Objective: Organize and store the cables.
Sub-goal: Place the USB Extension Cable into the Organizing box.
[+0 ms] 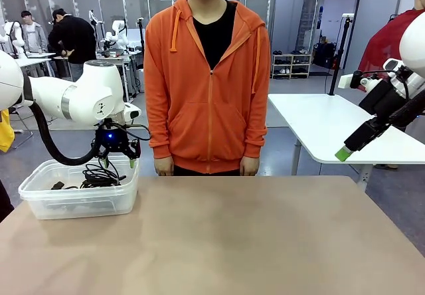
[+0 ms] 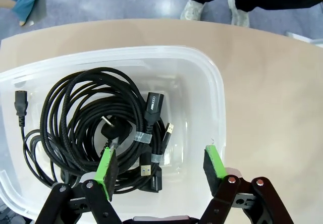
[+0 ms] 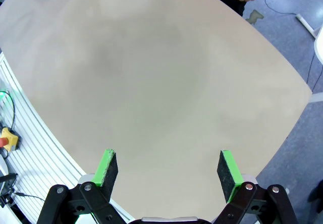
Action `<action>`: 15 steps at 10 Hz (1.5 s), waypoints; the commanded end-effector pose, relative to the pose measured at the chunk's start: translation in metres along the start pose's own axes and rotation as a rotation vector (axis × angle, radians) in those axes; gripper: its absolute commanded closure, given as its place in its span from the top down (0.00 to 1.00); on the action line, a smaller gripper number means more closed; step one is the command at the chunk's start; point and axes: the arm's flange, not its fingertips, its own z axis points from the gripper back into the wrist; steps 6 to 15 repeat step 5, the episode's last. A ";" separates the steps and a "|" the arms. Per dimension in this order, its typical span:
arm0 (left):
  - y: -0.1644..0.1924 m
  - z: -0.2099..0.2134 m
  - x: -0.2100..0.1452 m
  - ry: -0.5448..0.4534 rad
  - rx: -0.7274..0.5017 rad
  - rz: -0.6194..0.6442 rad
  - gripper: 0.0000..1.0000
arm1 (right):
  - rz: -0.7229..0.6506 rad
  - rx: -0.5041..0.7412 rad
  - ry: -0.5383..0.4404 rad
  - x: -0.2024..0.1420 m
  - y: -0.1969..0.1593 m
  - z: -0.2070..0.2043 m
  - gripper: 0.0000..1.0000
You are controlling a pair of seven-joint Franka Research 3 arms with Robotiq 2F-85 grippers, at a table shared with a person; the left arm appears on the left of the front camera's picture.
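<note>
Cables (image 2: pixel 86 128): I see black coils lying flat in the bin (image 2: pixel 214 82), loops stacked; plug ends point mixed ways, USB tips toward my left gripper, I think.
Bin: clear, at the table's (image 1: pixel 252 235) left far corner.
Left gripper (image 2: pixel 161 166): above the bin, jaws wide, holding nothing.
Right gripper (image 3: pixel 169 168): raised over bare table, jaws wide, empty.
Person (image 1: pixel 207 76): standing at the far edge.

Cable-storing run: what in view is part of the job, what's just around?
Job:
- cables, coiled in the bin
- clear bin at the table's left
- left claw, open over the bin
- right claw, open above bare table

Just around:
- table
- person in an orange hoodie, hands down
- white table behind
</note>
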 end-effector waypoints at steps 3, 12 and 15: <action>0.014 0.029 -0.011 0.083 -0.052 -0.070 0.86 | -0.018 0.001 -0.005 0.000 0.001 0.000 1.00; 0.001 0.022 -0.001 -0.003 -0.026 -0.048 0.86 | -0.018 0.001 -0.005 0.000 0.001 0.000 1.00; 0.001 0.022 -0.001 -0.003 -0.026 -0.048 0.86 | -0.018 0.001 -0.005 0.000 0.001 0.000 1.00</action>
